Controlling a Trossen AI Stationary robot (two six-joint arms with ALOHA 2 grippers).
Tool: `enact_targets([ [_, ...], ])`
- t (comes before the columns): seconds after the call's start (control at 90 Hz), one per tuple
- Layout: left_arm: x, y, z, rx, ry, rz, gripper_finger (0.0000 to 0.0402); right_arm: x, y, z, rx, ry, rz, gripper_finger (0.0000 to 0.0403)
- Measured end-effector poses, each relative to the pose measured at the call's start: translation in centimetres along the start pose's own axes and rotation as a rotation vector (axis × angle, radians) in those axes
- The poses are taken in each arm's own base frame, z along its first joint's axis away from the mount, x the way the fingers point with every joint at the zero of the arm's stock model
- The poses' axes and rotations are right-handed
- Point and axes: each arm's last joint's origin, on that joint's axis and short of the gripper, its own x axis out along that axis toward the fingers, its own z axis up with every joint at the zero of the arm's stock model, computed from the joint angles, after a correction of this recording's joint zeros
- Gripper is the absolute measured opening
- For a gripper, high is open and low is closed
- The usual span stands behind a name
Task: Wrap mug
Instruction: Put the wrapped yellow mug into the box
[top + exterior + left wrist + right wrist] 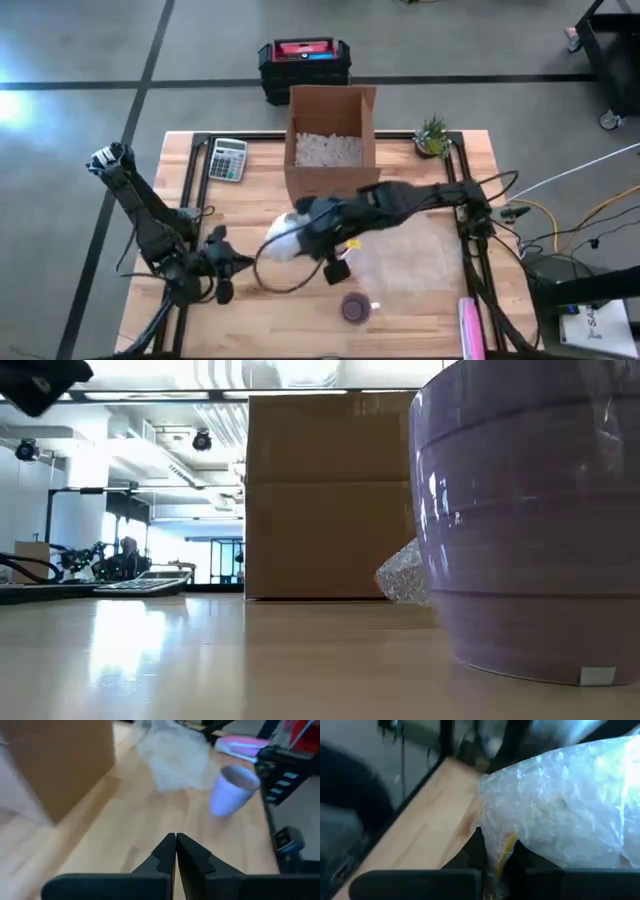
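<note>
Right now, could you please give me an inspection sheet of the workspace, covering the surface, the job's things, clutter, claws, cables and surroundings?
Surface: wooden table, in a black frame.
Job's things: purple mug upright near the front edge; bubble wrap bunched at mid-table.
Clutter: open cardboard box with white filling, calculator, small potted plant, pink roll at the front right.
Claws: right claw shut on the bubble wrap; left claw shut, empty, over the front left of the table.
Cables: a dark cable loops on the table; more wires trail off right.
Surroundings: black crate on the floor behind the table.
</note>
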Motion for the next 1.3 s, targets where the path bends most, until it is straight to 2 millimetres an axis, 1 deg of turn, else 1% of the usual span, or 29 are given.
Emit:
enact_targets([
  [0.067, 0.6, 0.2, -0.3, -0.056, -0.044, -0.044, 0.0, -3.5, -1.9, 1.0, -0.004, -0.08, -0.121, 0.0009],
  [0.1, 1.0, 0.4, -0.5, -0.069, -0.069, -0.062, 0.0, -4.8, -3.1, 1.1, 0.006, -0.096, -0.199, 0.0009],
  [0.167, 1.7, 0.8, -1.1, -0.055, -0.117, -0.091, 0.0, -7.0, -5.7, 0.7, 0.043, -0.097, -0.339, 0.0009],
  [0.211, 2.1, 1.0, -1.4, -0.046, -0.158, -0.104, 0.0, -7.7, -7.8, 0.0, 0.087, -0.078, -0.409, 0.0009],
  [0.267, 2.6, 1.4, -1.8, -0.029, -0.213, -0.119, 0.0, -8.2, -10.6, -1.4, 0.179, -0.058, -0.467, 0.0009],
  [0.333, 3.2, 2.0, -2.5, -0.007, -0.265, -0.119, 0.0, -8.7, -13.7, -3.4, 0.294, -0.014, -0.506, 0.0009],
  [0.433, 3.7, 2.7, -3.6, -0.005, -0.306, -0.128, 0.0, -8.8, -18.1, -6.7, 0.429, 0.057, -0.53, 0.0009],
  [0.478, 4.0, 3.0, -4.2, 0.005, -0.302, -0.122, 0.0, -8.4, -19.5, -8.3, 0.482, 0.104, -0.524, 0.0009],
  [0.589, 4.5, 3.3, -5.4, 0.034, -0.268, -0.107, 0.0, -6.2, -21.8, -12.0, 0.564, 0.254, -0.493, 0.0009],
  [0.656, 4.7, 3.1, -5.7, 0.026, -0.261, -0.107, 0.0, -4.7, -22.4, -13.5, 0.598, 0.315, -0.442, 0.0009],
  [0.756, 5.0, 2.9, -5.8, 0.047, -0.248, -0.104, 0.0, -3.0, -23.0, -15.1, 0.632, 0.352, -0.366, 0.0009],
  [0.956, 5.0, 2.5, -5.7, 0.065, -0.225, -0.147, 0.0, 1.3, -23.0, -19.0, 0.677, 0.558, -0.279, 0.0009],
  [1.144, 4.8, 2.4, -5.5, 0.063, -0.218, -0.171, 0.0, 2.9, -22.9, -20.7, 0.669, 0.643, -0.24, 0.0009],
  [1.3, 4.8, 2.4, -5.6, 0.078, -0.204, -0.188, 0.0, 5.1, -21.9, -22.3, 0.596, 0.737, -0.114, 0.001],
])
